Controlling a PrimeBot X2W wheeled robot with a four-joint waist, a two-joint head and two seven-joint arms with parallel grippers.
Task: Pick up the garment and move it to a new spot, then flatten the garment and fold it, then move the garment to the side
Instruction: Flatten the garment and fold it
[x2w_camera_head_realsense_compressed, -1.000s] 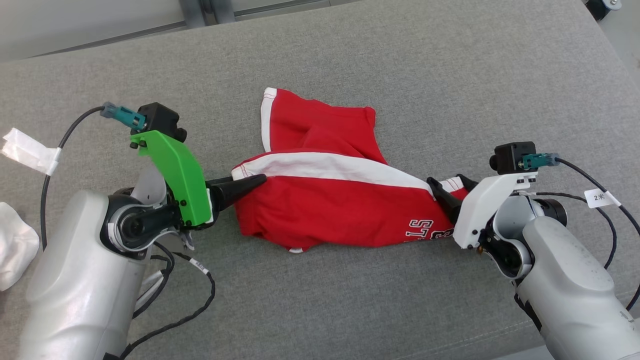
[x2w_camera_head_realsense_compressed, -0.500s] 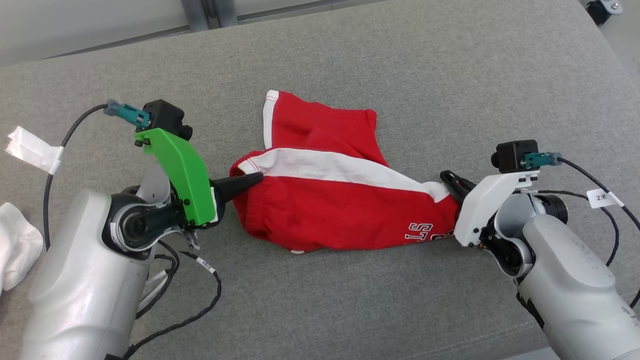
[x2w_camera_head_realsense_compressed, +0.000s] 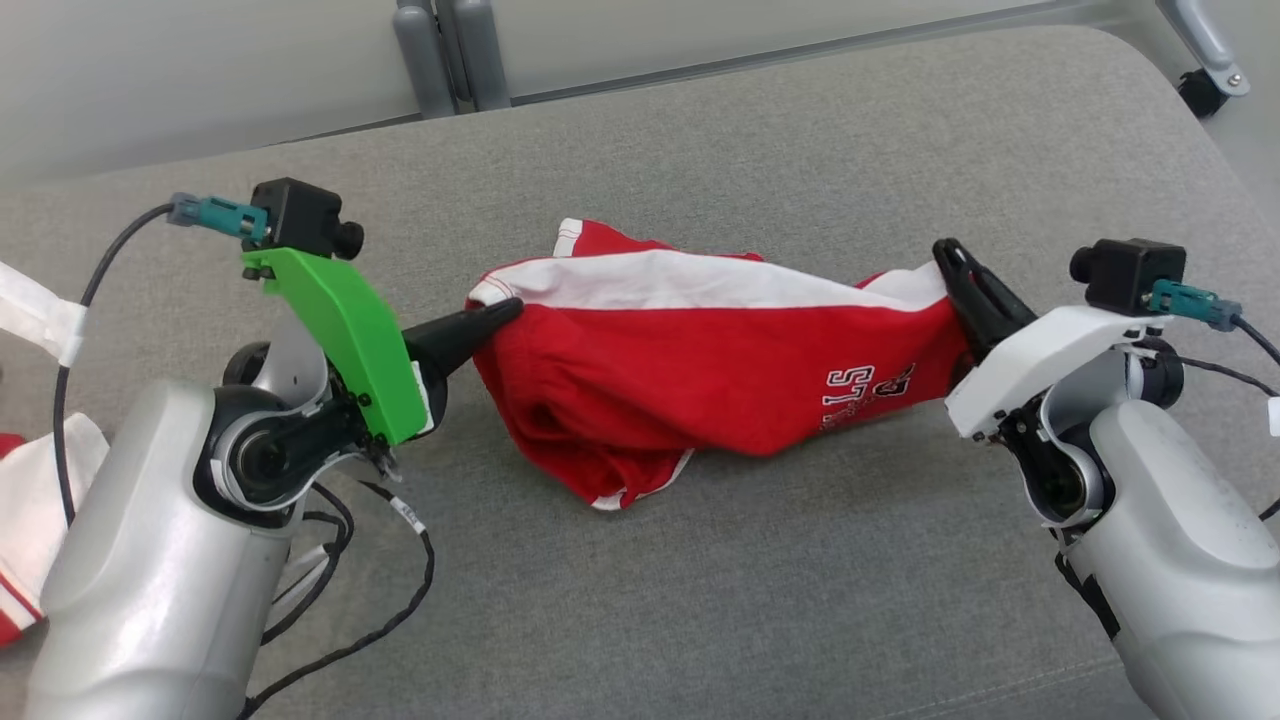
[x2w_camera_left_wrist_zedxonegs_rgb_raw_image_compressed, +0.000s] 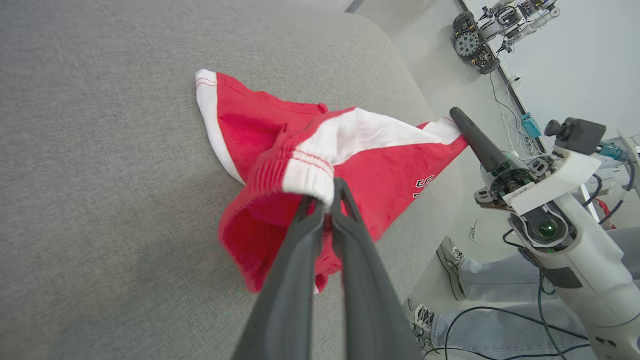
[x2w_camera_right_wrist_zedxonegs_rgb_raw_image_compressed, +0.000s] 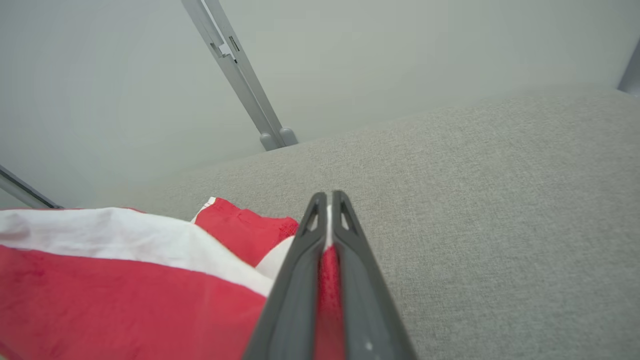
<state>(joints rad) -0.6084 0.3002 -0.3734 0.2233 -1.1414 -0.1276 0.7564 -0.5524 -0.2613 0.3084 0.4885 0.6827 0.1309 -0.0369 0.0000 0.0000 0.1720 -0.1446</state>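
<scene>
The red shorts (x2w_camera_head_realsense_compressed: 700, 380) hang stretched between the arms, sagging onto the grey cushion (x2w_camera_head_realsense_compressed: 700, 600). The left gripper (x2w_camera_head_realsense_compressed: 505, 312) is clamped on one ribbed corner, the right gripper (x2w_camera_head_realsense_compressed: 952, 258) on the opposite end. Both pinches look shallow; a harder pull apart could slip one free.

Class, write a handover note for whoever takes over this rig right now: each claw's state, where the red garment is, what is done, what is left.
Left claw: shut on the garment, at the white-banded end on its side.
Right claw: shut on the garment's opposite end.
Garment: stretched between both claws, its lower part sagging onto the grey cushion.
Done: both ends gripped.
Left: carry it to a new spot, flatten it, fold it, move it aside.
</scene>
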